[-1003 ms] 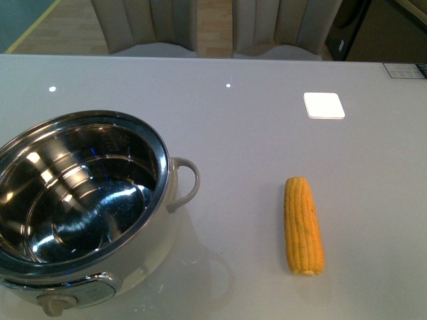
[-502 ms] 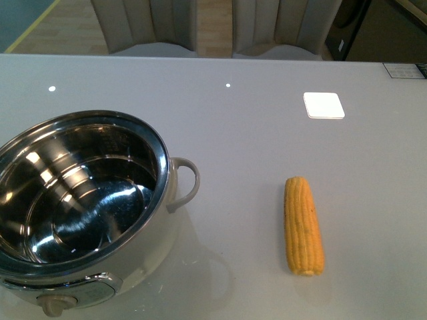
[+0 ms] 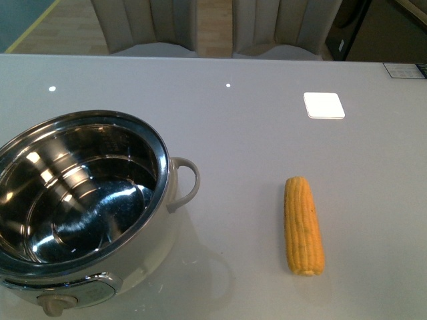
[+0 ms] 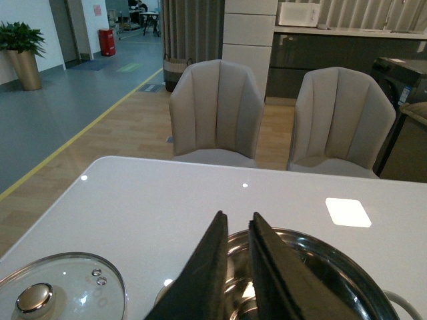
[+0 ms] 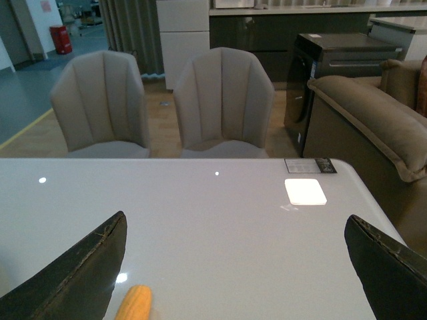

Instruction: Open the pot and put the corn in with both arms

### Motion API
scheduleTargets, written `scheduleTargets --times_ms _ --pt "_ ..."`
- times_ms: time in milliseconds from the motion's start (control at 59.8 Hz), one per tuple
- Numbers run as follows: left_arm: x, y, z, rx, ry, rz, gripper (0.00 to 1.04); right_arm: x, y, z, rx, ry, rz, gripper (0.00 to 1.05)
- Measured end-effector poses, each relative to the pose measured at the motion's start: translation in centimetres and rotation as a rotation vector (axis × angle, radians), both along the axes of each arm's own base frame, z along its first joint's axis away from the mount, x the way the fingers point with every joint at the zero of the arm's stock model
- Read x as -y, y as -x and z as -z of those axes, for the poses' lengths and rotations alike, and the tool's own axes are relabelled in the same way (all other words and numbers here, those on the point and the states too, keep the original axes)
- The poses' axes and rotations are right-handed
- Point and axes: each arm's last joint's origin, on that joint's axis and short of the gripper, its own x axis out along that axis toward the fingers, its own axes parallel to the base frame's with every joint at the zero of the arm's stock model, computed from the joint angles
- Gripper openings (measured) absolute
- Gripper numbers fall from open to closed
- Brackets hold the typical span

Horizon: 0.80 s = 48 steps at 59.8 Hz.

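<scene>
Cream-white pot [image 3: 143,257]: stands at the near left of the table [image 3: 267,133]; uncovered, its shiny steel bowl open to the front camera; looped side handle points right; knob on the near side
Yellow-orange corn [image 3: 304,227]: lies flat on the table to the right of the pot, well apart from it; its length runs roughly away from the robot; neither gripper touches it
Glass lid [image 4: 60,293]: lies flat on the table just beside the pot, metal knob upward
Dark left gripper [image 4: 238,217]: hangs over the pot's steel rim; fingers drawn nearly together with only a thin slit between them; grasping nothing
Dark right gripper [image 5: 235,220]: hangs above the table; fingers spread wide, released; one end of the corn shows near one finger in the right wrist view
Pale chairs [image 3: 143,27]: two, upholstered, at the table's far edge
</scene>
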Motion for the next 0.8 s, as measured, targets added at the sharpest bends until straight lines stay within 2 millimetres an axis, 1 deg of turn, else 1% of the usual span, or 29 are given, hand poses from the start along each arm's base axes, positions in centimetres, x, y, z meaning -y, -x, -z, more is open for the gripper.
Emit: scheduleTargets --times_ms 17,117,134,217,234,268,318,385,401,418,435,468,485,518,552,619,736,803 --pt "0.0 0.0 0.0 0.0 0.0 0.0 0.21 0.0 0.0 0.0 0.0 0.0 0.0 0.96" --pt "0.0 0.0 0.0 0.0 0.0 0.0 0.44 0.0 0.0 0.0 0.0 0.0 0.0 0.96" --pt "0.0 0.0 0.0 0.0 0.0 0.0 0.46 0.0 0.0 0.0 0.0 0.0 0.0 0.96" --pt "0.0 0.0 0.0 0.0 0.0 0.0 0.62 0.0 0.0 0.0 0.0 0.0 0.0 0.96" --pt "0.0 0.0 0.0 0.0 0.0 0.0 0.64 0.0 0.0 0.0 0.0 0.0 0.0 0.96" --pt "0.0 0.0 0.0 0.0 0.0 0.0 0.71 0.0 0.0 0.0 0.0 0.0 0.0 0.96" --pt "0.0 0.0 0.0 0.0 0.0 0.0 0.78 0.0 0.0 0.0 0.0 0.0 0.0 0.96" --pt "0.0 0.0 0.0 0.0 0.0 0.0 0.91 0.0 0.0 0.0 0.0 0.0 0.0 0.96" --pt "0.0 0.0 0.0 0.0 0.0 0.0 0.94 0.0 0.0 0.0 -0.011 -0.004 0.009 0.96" --pt "0.0 0.0 0.0 0.0 0.0 0.0 0.97 0.0 -0.1 0.1 -0.065 -0.022 0.038 0.96" --pt "0.0 0.0 0.0 0.0 0.0 0.001 0.99 0.0 0.0 0.1 -0.098 -0.032 0.053 0.96" --pt "0.0 0.0 0.0 -0.001 -0.003 -0.001 0.99 -0.1 -0.2 0.1 -0.276 -0.073 0.132 0.96" --pt "0.0 0.0 0.0 0.0 -0.002 -0.001 0.98 -0.1 -0.2 0.2 -0.322 -0.071 0.149 0.96" --pt "0.0 0.0 0.0 0.0 -0.003 0.0 0.97 -0.1 -0.4 0.5 -0.477 -0.091 0.19 0.96" --pt "0.0 0.0 0.0 0.0 -0.003 0.001 0.98 -0.2 -0.6 1.0 -0.56 -0.094 0.198 0.96" --pt "0.0 0.0 0.0 0.0 -0.003 0.0 0.98 -0.4 -1.2 1.6 -0.631 -0.107 0.203 0.96" --pt "0.0 0.0 0.0 0.0 -0.003 0.0 0.98 -1.2 -2.7 1.7 -0.646 -0.105 0.164 0.96" --pt "0.0 0.0 0.0 0.0 -0.003 0.0 0.98 -1.9 -4.1 2.0 -0.65 -0.098 0.124 0.96"
